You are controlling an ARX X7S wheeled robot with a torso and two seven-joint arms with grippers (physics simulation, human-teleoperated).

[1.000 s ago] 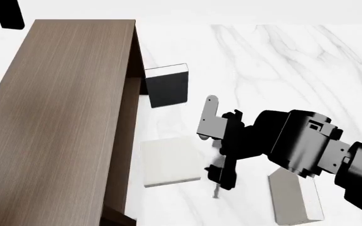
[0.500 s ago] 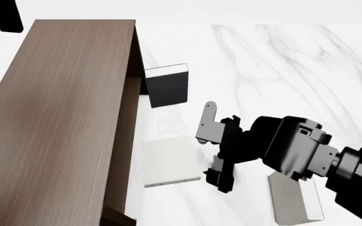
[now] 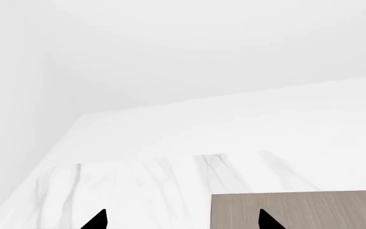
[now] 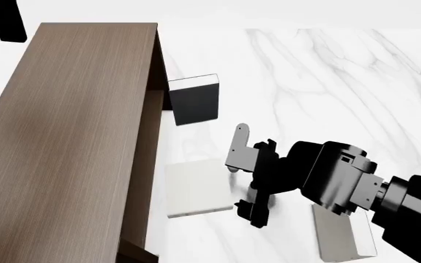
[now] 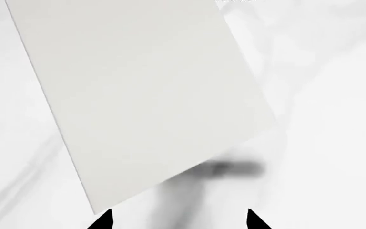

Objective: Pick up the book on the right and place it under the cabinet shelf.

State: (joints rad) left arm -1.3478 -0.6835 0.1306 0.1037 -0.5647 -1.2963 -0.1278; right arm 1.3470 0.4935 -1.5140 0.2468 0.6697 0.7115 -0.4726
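Note:
The dark brown cabinet shelf (image 4: 79, 142) fills the left of the head view, its open side facing right. One pale grey-white book (image 4: 340, 234) rests at the lower right, partly behind my right arm. A second, like it (image 4: 195, 189) (image 5: 145, 95), lies flat beside the cabinet's open side. My right gripper (image 4: 244, 176) hovers open at that flat book's right edge, holding nothing; in the right wrist view the book's corner lies just ahead of the right gripper (image 5: 177, 222). My left gripper (image 3: 181, 222) is open and empty above the cabinet (image 3: 297, 210).
A black-covered book (image 4: 195, 101) stands against the cabinet's open side further back. White marble floor (image 4: 328, 82) spreads to the right and behind. My left arm (image 4: 2, 19) shows as a dark shape at the head view's top left.
My right gripper has slid left and slightly down toward the flat pale book beside the cabinet. The books and the cabinet have not moved.

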